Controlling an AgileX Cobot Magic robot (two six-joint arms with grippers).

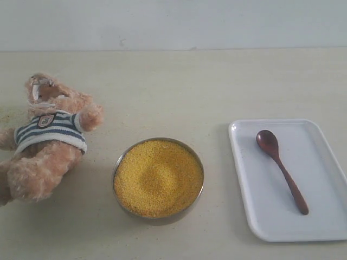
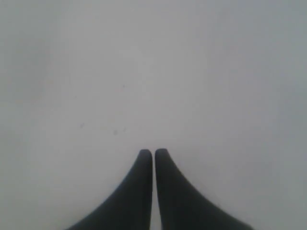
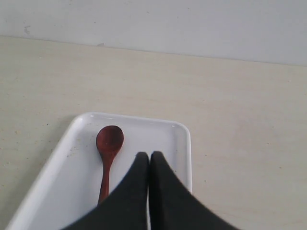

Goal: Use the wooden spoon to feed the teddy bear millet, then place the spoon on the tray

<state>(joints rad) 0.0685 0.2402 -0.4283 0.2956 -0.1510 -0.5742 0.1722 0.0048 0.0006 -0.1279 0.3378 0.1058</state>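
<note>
1. Right gripper [image 3: 149,154] is pointing toward the tray [image 3: 57,167] with its jaws pressed together and nothing between them. It is not touching the wooden spoon [image 3: 108,143].
2. Left gripper [image 2: 153,151] is likewise sitting closed and empty. It is facing only a blank pale surface, so its place relative to the task's things cannot be told. Neither arm is showing in the exterior view.
3. On the right of the scene, the wooden spoon is lying flat inside the tray. Its bowl is pointing far and its handle is running near and slightly rightward. No grains are showing in its bowl.
4. At the middle of the table [image 1: 179,86], the millet [image 1: 158,176] is filling the metal bowl [image 1: 115,169] almost to the rim. A shallow dip is showing in the heap's centre.
5. On the left, well apart from the tray, the teddy bear [image 1: 46,141] is lying tilted on its back. Its head is pointing far and its legs near, just beside the bowl without touching it.
6. Judging from this layout, no step is showing as under way: picking up the spoon, scooping, carrying to the bear's mouth and returning the spoon all seem to be waiting. A finished run would be leaving the same arrangement, though, so the pictures alone are not settling which it is.
</note>
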